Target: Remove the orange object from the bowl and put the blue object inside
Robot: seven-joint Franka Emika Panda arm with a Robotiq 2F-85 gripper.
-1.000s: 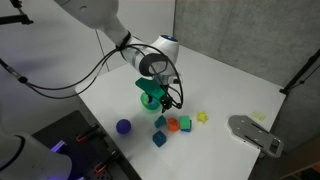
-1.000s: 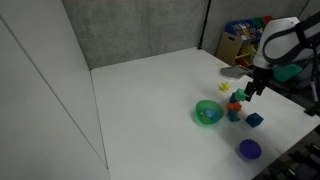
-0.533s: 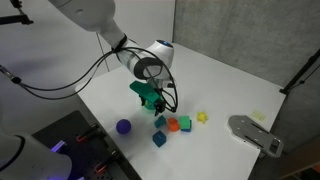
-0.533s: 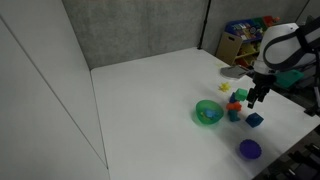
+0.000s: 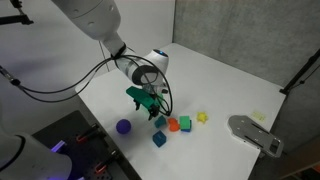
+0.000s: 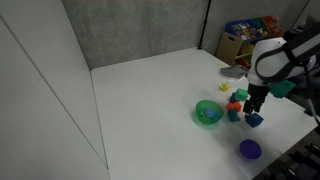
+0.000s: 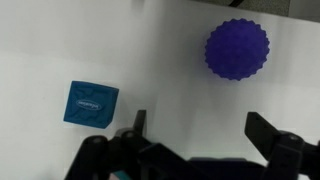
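The green bowl [image 6: 208, 113] stands on the white table; in an exterior view my arm hides it. The orange block [image 5: 172, 126] lies on the table outside the bowl, next to a green cube [image 5: 184, 123]. It also shows in an exterior view [image 6: 237, 104]. The purple ball [image 5: 123, 127] rests alone near the table's front edge and shows in both exterior views [image 6: 249, 149] and at the top right of the wrist view [image 7: 237, 49]. My gripper [image 5: 152, 114] [image 6: 252, 112] hangs open and empty above bare table between the blocks and the ball [image 7: 200, 135].
A teal block and a blue block lie close to my gripper; one shows in the wrist view [image 7: 90, 103]. A yellow piece [image 5: 202, 118] lies beyond the green cube. A grey device [image 5: 255, 134] sits at the table's corner. A grey wall [image 6: 140, 30] backs the table.
My gripper has moved away from the bowl and the block cluster toward the purple ball and sits lower. The objects have not moved.
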